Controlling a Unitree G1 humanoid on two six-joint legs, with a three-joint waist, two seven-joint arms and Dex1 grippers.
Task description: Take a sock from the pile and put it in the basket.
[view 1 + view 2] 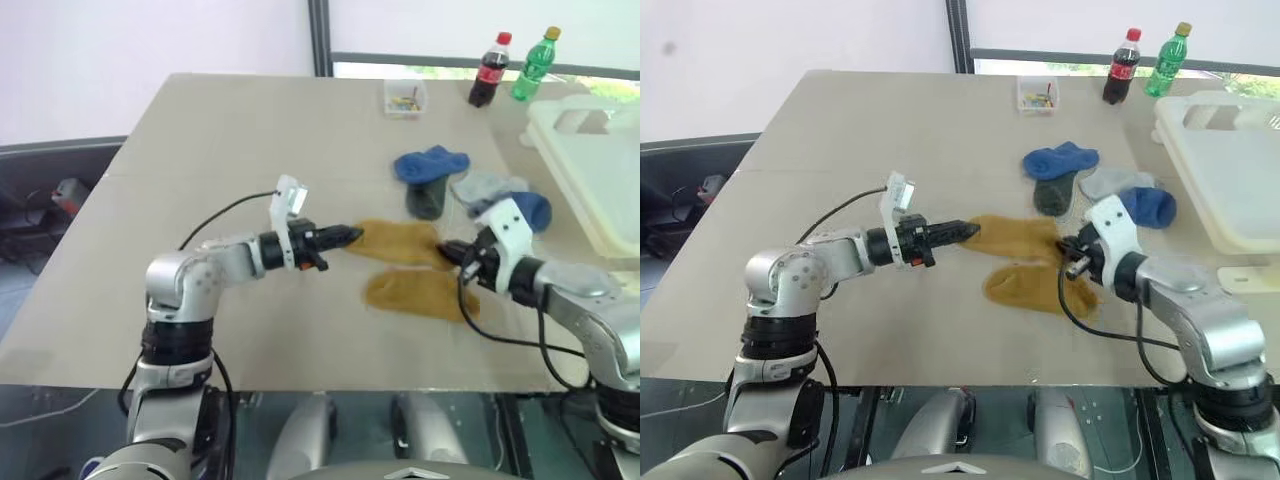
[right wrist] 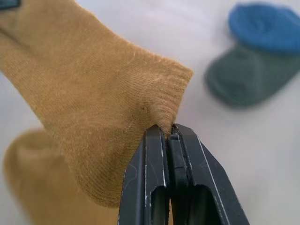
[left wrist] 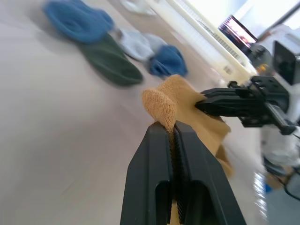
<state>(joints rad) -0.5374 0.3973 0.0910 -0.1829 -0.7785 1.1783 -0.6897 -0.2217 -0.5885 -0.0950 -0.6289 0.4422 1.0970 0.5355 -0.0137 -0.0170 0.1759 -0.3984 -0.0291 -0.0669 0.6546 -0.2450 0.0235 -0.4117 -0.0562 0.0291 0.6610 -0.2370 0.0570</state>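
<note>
while both arms share one mustard sock (image 1: 400, 240), step in hand is lift from pile (image 1: 470, 190). left end effector (image 1: 350, 237) clamped on one end, right end effector (image 1: 452, 251) clamped on other end. second mustard sock (image 1: 415, 293) lies on surface (image 1: 250, 140) just below. basket (image 1: 600, 170) at far right; next likely: lay sock over second mustard sock, release.

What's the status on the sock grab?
Left gripper and right gripper both shut on one mustard sock, an end each. Second mustard sock lies beside it on the table. Basket off right, path clear.
</note>
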